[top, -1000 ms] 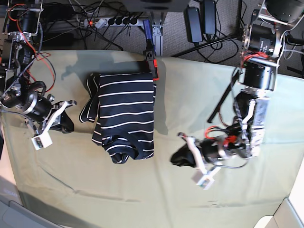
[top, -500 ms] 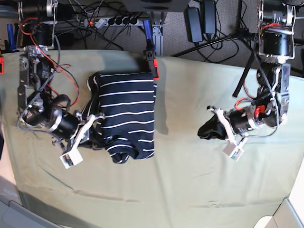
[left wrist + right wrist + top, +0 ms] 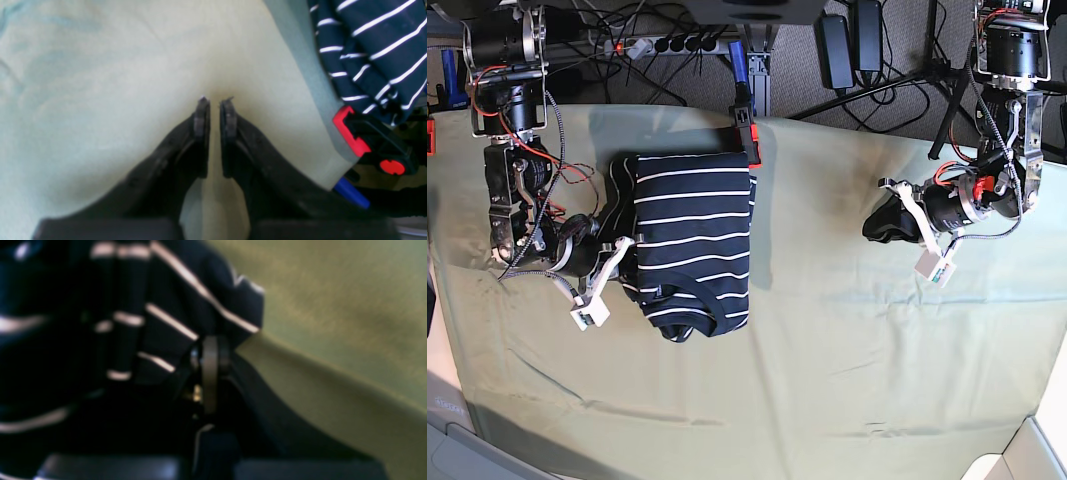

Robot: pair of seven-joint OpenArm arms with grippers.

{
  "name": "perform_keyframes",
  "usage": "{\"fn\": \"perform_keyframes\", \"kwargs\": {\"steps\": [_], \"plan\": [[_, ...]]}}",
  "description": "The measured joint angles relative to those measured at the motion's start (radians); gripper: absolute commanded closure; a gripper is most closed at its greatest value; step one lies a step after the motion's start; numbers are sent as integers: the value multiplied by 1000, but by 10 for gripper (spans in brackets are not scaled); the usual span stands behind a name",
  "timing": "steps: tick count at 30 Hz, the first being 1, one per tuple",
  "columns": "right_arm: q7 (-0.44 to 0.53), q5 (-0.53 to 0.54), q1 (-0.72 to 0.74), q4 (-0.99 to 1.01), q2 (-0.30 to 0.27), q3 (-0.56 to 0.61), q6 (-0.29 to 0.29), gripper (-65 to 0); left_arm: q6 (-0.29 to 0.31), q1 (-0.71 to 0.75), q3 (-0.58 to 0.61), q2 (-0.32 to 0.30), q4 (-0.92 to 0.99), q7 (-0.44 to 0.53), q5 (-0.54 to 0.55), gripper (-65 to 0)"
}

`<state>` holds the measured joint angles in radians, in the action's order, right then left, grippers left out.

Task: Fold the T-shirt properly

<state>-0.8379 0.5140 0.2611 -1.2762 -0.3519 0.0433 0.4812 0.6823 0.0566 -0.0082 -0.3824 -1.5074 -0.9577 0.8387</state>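
Note:
The T-shirt (image 3: 692,245) is navy with thin white stripes and lies folded in a tall rectangle left of the middle of the pale green cloth (image 3: 847,380). A sleeve sticks out at its upper left. My right gripper (image 3: 624,263) is at the shirt's left edge. In the blurred right wrist view its fingers (image 3: 210,350) look closed with striped fabric (image 3: 160,306) at their tips. My left gripper (image 3: 872,230) is far to the right of the shirt. In the left wrist view it (image 3: 213,100) hovers over bare cloth, nearly closed and empty, with the shirt (image 3: 373,43) at the upper right.
A red and black clamp (image 3: 747,135) grips the cloth's far edge by the shirt's top right corner; it also shows in the left wrist view (image 3: 353,133). Cables and a power strip (image 3: 667,45) lie behind the table. The cloth has creases near the front edge.
My right gripper moved in from the left to the shirt's left edge, already closed. My left gripper drew away to the right and farther back, staying empty.

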Motion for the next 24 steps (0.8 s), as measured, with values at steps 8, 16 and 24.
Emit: {"fn": "perform_keyframes", "kwargs": {"steps": [8, 16, 24], "plan": [[-76, 58, -3, -122, 0, -37, 0, 0, 0, 17, -109, -3, -16, -46, 53, -56], [-144, 147, -145, -388, -44, -249, 0, 0, 2, 256, -436, -34, -295, -95, 141, -56], [-154, 153, -446, -536, -37, -465, -1, 0, 0, 490, -676, -32, -428, -97, 176, -56]]}}
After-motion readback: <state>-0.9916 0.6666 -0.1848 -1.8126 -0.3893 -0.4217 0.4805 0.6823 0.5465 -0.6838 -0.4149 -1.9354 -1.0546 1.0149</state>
